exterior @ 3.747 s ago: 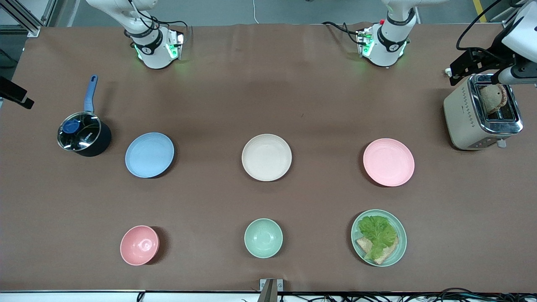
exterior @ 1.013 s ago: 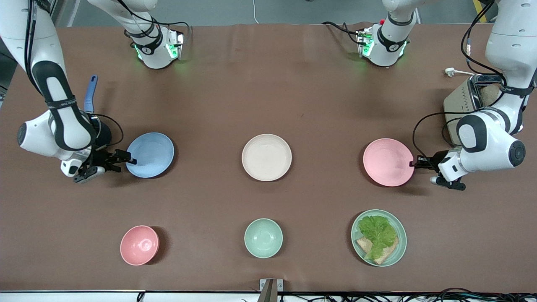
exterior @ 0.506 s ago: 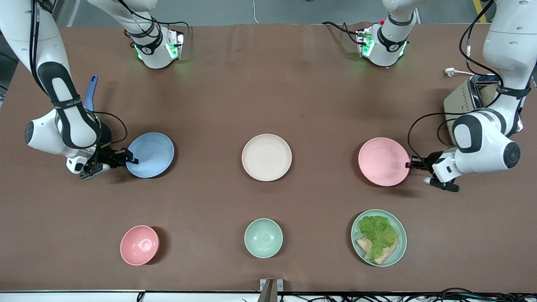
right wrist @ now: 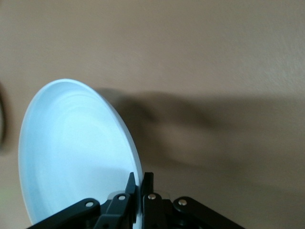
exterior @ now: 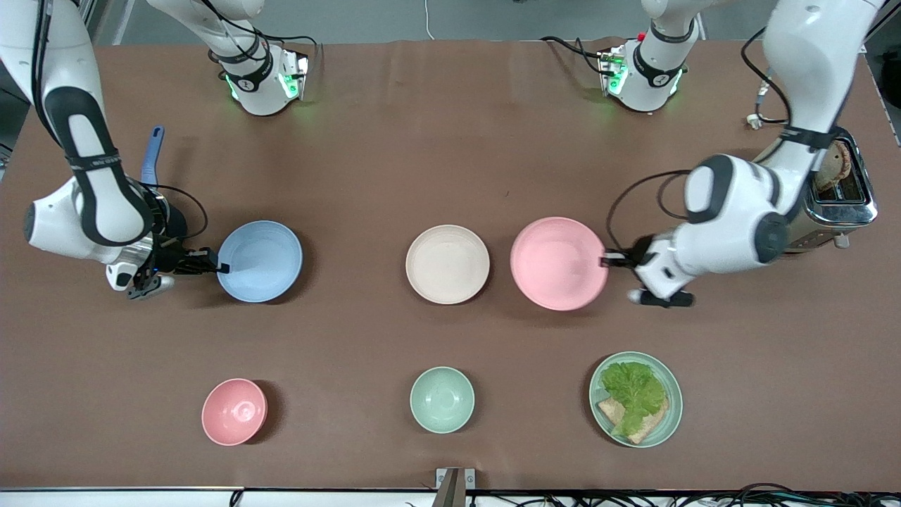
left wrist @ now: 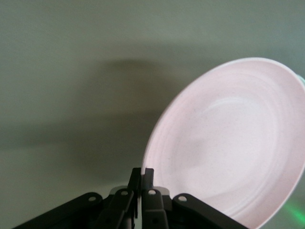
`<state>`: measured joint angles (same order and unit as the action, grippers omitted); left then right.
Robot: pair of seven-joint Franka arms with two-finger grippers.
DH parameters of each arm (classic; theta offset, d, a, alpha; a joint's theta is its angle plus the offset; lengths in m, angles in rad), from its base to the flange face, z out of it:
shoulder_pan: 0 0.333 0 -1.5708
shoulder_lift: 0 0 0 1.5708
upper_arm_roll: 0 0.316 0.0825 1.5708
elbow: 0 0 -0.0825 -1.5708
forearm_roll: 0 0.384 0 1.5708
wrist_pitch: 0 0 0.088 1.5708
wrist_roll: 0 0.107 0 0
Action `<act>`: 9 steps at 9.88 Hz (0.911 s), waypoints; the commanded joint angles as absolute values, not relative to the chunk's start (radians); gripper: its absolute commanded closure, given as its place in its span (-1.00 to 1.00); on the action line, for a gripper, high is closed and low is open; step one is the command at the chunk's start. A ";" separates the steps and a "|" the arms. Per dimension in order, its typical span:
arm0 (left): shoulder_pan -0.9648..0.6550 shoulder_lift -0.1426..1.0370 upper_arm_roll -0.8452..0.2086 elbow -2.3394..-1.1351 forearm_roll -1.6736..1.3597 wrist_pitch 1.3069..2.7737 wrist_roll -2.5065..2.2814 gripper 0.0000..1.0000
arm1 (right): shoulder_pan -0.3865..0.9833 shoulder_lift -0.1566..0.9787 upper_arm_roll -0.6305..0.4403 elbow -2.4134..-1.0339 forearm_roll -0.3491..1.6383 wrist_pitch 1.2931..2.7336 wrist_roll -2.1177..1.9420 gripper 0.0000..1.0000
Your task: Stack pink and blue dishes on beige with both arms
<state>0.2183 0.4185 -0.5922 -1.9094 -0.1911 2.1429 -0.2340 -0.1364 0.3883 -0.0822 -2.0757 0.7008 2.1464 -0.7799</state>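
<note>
Two glossy white jointed arms are seen, banded in black at the joints, with black cables looped alongside. Green lights glow at the bases. Each claw is small and black: left claw, right claw.

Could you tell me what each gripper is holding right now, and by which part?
The left gripper pinches the pink plate by its rim; the right gripper pinches the blue plate by its rim.

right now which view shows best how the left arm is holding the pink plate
The left wrist view: the left gripper has its fingers pinched on the rim of the pink plate. The front view shows the whole plate but only a small grip. The right wrist view doesn't show it.
</note>
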 commanded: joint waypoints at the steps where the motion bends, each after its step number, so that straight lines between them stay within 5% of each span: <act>1: 0.093 0.459 -0.583 -1.919 -0.103 2.207 -0.428 0.99 | -0.135 0.351 -0.104 -1.957 0.658 1.954 -0.613 0.99; 5: -0.078 0.573 -0.574 -1.866 -0.014 2.345 -0.658 0.99 | -0.080 0.327 -0.094 -1.781 0.588 1.778 -0.291 0.99; 9: -0.139 0.658 -0.574 -1.796 0.123 2.353 -0.784 0.99 | 0.093 0.316 -0.045 -1.804 0.586 1.952 -0.040 0.99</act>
